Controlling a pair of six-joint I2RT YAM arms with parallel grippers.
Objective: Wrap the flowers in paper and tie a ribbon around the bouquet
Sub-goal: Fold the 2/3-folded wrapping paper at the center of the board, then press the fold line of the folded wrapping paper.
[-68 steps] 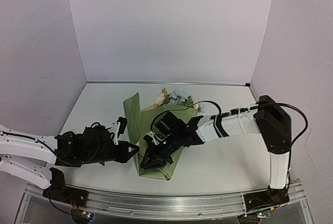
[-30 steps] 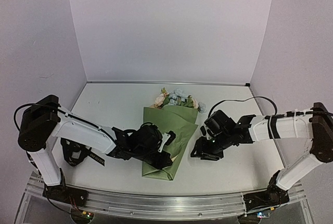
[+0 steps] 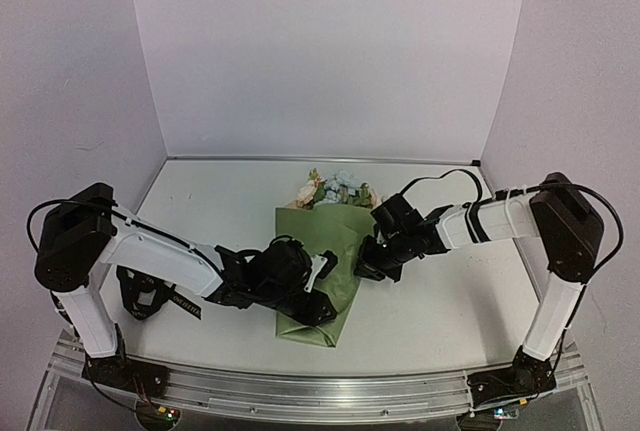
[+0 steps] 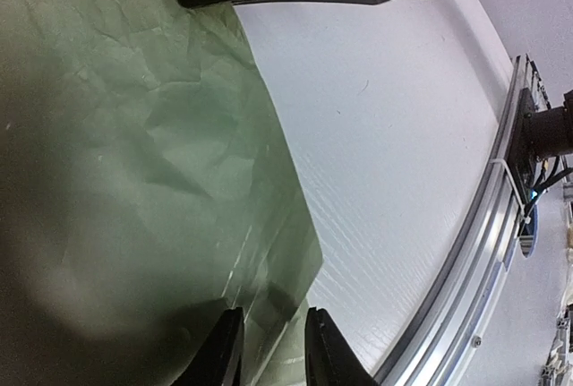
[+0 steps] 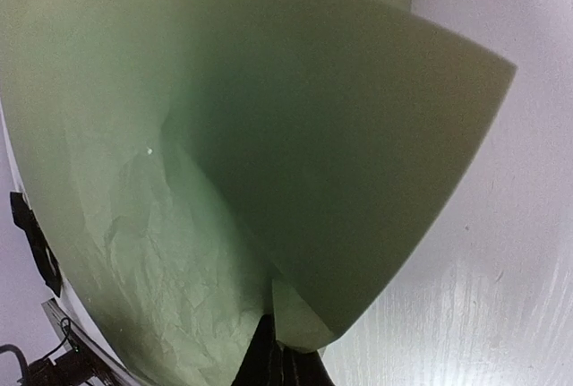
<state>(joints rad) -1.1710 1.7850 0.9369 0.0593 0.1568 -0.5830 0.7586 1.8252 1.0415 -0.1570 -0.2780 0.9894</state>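
The paper [image 3: 335, 236] forms a cone holding the flowers [image 3: 335, 191].

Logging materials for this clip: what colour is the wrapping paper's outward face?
Sage green and creased; the paper shows it best in the right wrist view.

The paper [image 3: 345, 241] is plain sage green, crinkled with no print on it. The flowers [image 3: 335, 191] are cream, pale blue and white among green leaves. The ribbon [image 3: 185, 303] is black with small white lettering. The table [image 3: 220, 201] is white, the walls [image 3: 320, 51] pale lilac.
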